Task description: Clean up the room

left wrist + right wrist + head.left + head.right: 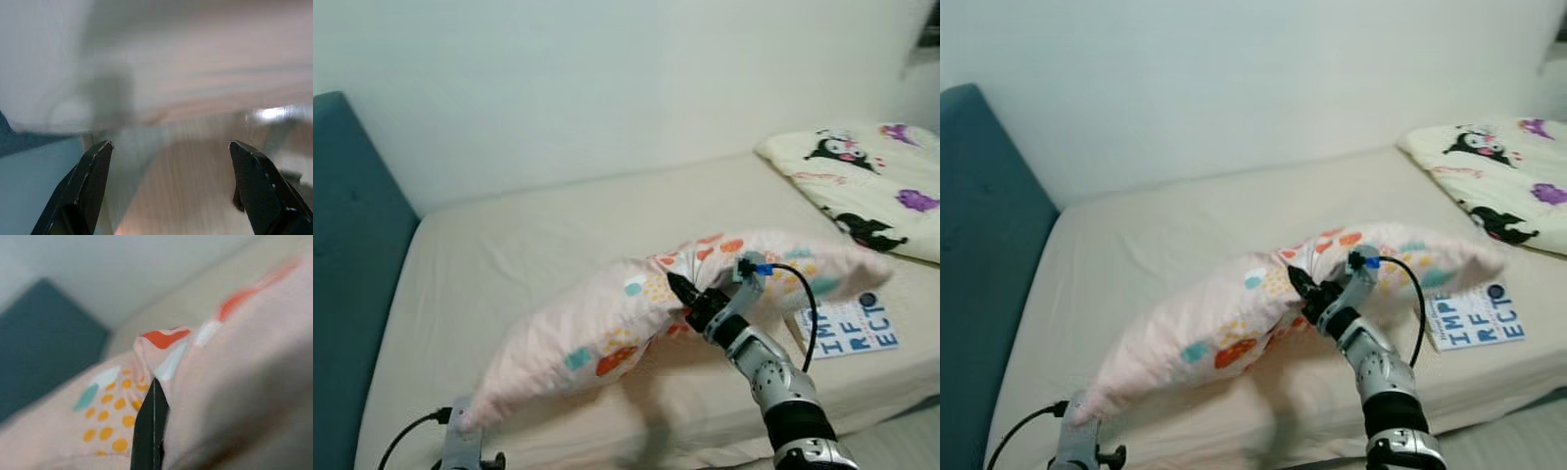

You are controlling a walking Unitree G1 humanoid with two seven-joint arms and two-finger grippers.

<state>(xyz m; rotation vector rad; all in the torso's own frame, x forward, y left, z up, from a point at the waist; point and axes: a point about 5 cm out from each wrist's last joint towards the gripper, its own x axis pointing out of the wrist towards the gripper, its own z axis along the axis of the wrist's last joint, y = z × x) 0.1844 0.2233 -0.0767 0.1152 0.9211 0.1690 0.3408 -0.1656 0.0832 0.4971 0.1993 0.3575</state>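
Left gripper (168, 161): I am holding it low by the bed's near edge, fingers spread wide with nothing between them; its wrist view is blurred.

Right gripper (683, 294): I am pinching a fold of the pillow (607, 328) near its middle, my two black fingers pressed together on the cloth, as the right wrist view shows close up.

Pillow: pale pink with orange, teal and dotted patches, it is hanging from my pinch above the mattress (538, 245), both ends drooping, the left end sagging down toward the bed's near edge.

Booklet (847, 328): it is lying flat on the mattress just beside the pillow's right end, with bold blue letters on it.

Blanket (862, 181): cream with cartoon figures, it is lying at the far right of the bed, well apart from my grip.

Headboard (352, 255): the teal panel is standing at the bed's left end.

Doing it well: I judge the pillow belongs by the headboard, so I am aiming to carry it high enough that the sagging end clears the sheet, keep the pinch firm since only a fold is held, and lower before letting go.

Risk: the cloth could slip out of so thin a pinch.
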